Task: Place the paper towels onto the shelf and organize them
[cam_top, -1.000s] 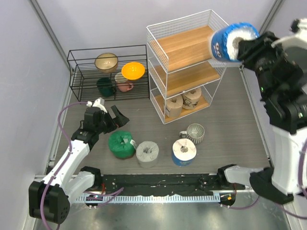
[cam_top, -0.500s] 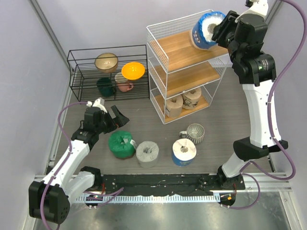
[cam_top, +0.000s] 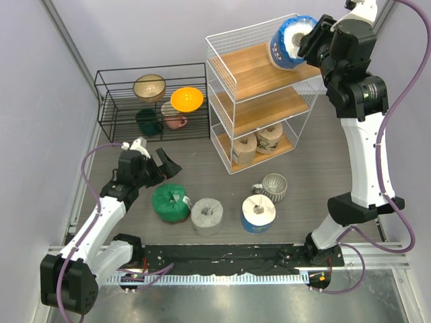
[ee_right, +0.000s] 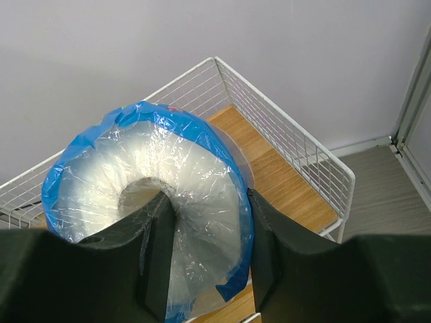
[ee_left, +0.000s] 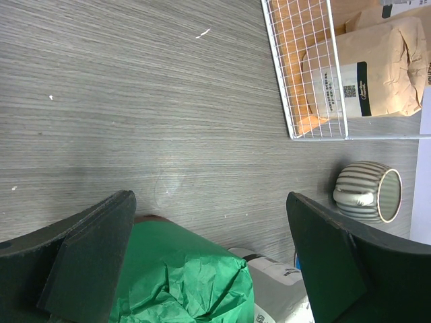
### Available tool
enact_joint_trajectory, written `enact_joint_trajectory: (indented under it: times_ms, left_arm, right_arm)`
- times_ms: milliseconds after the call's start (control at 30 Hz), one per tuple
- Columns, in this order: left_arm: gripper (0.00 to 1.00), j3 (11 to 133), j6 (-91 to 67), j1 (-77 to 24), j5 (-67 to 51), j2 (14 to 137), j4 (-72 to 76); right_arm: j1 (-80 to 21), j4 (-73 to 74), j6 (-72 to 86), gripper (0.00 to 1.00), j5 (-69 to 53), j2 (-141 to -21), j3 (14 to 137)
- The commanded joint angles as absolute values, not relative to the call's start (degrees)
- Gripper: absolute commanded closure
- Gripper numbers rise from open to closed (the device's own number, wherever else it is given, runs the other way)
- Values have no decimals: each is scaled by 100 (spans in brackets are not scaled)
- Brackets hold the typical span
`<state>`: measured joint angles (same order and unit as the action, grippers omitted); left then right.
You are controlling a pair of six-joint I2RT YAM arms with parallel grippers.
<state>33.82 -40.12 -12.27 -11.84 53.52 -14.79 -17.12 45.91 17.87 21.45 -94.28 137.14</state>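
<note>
My right gripper [cam_top: 306,39] is shut on a white paper towel roll in blue wrap [cam_top: 288,42], one finger in its hollow core, holding it tilted above the top board of the white wire shelf [cam_top: 256,67]; the roll [ee_right: 155,202] fills the right wrist view over the shelf [ee_right: 296,182]. Two tan rolls [cam_top: 257,142] stand on the bottom board. On the table stand a green roll [cam_top: 170,202], a grey roll [cam_top: 207,214] and a second blue-wrapped roll [cam_top: 258,212]. My left gripper [cam_top: 156,163] is open, just behind the green roll [ee_left: 182,276].
A ribbed grey-white mug [cam_top: 273,186] lies by the blue roll and shows in the left wrist view [ee_left: 369,191]. A low black wire rack [cam_top: 151,101] with bowls and cups stands at the back left. Walls close in on both sides.
My right arm swung the blue-wrapped roll left from beyond the shelf's right side to above the top board, then held still. The left arm has not moved.
</note>
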Motion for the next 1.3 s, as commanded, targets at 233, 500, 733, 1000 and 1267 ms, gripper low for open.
enact_joint_trajectory:
  times_ms: [233,500,733,1000,1267]
  left_arm:
    - [0,3375,-4025,-1248,-1283,5309,-1231]
    - [0,3340,-4043,-1248,-1283,5291,-1213]
    - [0,3331,-4043,-1239,-1275,5273,-1222]
    - [0,3322,-4052,-1248,-1292,5291,-1195]
    - [0,3340,-4052,-1248,-1257,5309,-1186]
  right_arm:
    - [-1661,4034,1731,59,2153,-9281,13834]
    - [-1635,3990,1731,45,2101,-9325,13816]
    - [-1617,3894,1775,36,2039,-9334,13703]
    - [-1608,2642,1679,30,1689,-8378,12431]
    - [-1608,1713,1871,28,677,-6488,10135]
